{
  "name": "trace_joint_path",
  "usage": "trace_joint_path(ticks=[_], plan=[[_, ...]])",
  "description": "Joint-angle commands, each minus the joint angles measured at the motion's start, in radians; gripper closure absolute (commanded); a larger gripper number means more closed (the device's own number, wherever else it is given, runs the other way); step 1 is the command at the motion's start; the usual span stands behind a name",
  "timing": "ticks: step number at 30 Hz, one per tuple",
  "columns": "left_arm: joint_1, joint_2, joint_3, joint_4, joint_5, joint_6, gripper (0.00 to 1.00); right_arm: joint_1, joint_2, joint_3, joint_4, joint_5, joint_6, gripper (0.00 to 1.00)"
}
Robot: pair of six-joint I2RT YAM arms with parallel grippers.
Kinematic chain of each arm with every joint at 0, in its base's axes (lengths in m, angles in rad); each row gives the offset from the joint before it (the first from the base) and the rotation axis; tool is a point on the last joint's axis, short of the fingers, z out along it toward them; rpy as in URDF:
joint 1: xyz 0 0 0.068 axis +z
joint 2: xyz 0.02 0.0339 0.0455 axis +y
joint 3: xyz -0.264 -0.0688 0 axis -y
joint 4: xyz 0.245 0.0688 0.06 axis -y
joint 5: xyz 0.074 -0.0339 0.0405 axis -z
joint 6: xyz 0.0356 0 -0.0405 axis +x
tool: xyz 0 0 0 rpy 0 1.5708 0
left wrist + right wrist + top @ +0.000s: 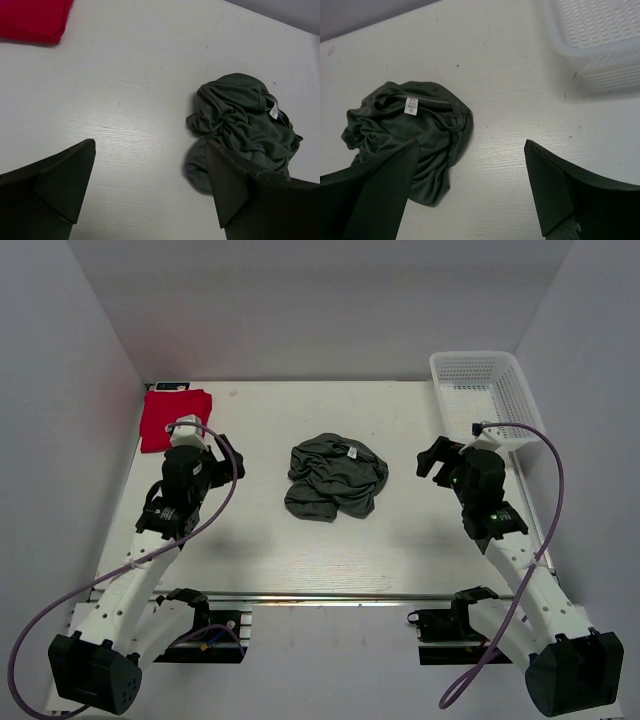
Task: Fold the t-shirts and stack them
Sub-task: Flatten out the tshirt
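Note:
A dark grey-green t-shirt (335,476) lies crumpled in a heap at the table's middle, its white neck label up. It also shows in the left wrist view (245,122) and the right wrist view (410,130). A bright red t-shirt (174,417) lies folded at the far left corner, and its edge shows in the left wrist view (32,20). My left gripper (222,452) is open and empty, left of the heap. My right gripper (432,457) is open and empty, right of the heap. Both hover apart from the cloth.
A white mesh basket (487,395) stands at the far right corner, also in the right wrist view (600,40). White walls enclose the table on the left, back and right. A metal rail (320,597) runs along the near edge.

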Motion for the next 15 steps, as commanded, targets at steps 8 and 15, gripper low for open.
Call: trace_joint_path(ticks=[8,15], plan=[[-0.023,0.229,-0.037,0.203,0.495,0.056,0.0,0.003,0.16,0.07,-0.001,-0.161,-0.087,0.1],[-0.117,0.471,-0.037,0.337,0.701,0.044,0.11,0.004,0.398,0.175,-0.006,-0.235,-0.114,0.1]])
